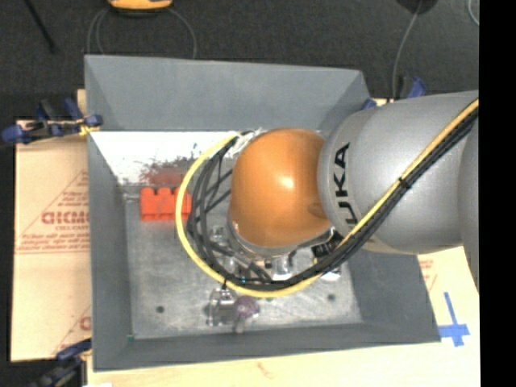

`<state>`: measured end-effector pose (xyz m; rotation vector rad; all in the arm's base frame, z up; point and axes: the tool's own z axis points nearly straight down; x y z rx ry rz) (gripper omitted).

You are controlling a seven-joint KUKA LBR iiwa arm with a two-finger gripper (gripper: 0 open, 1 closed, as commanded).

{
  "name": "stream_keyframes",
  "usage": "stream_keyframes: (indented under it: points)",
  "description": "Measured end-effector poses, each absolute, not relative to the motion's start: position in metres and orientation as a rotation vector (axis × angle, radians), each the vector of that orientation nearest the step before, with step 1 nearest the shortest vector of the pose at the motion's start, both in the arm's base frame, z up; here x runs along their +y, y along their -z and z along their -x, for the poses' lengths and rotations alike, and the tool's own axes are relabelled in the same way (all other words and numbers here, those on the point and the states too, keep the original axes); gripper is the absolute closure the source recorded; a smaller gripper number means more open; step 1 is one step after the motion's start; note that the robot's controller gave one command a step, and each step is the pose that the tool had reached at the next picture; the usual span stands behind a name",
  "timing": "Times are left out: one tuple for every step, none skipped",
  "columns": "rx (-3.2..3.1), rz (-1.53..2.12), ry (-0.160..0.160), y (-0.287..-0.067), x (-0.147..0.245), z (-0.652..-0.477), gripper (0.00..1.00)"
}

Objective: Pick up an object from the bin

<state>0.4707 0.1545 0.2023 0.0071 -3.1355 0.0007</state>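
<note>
My gripper point(228, 306) reaches down under the orange wrist cover to the bin's floor near the front wall, a little left of the middle. At its tip lies a small purplish bit point(247, 307); I cannot make out what it is or whether it is gripped. An orange-red studded brick point(161, 204) rests on the floor at the back left, well apart from the gripper, and the yellow cable loop hides its right end.
The arm and its orange cover hang over the middle and right of the bin and hide the floor beneath. Dark speckles mark the back left wall. Bare grey floor shows at the front left.
</note>
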Motion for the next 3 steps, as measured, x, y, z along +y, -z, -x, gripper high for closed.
stream_keyframes:
  points:
    - [-3.136, -0.055, -0.003, -0.089, 0.108, -0.486, 0.0]
    - [-3.142, -0.053, 0.002, -0.093, 0.11, -0.488, 1.0]
    - [-3.153, -0.041, 0.003, -0.231, 0.114, -0.494, 1.0]
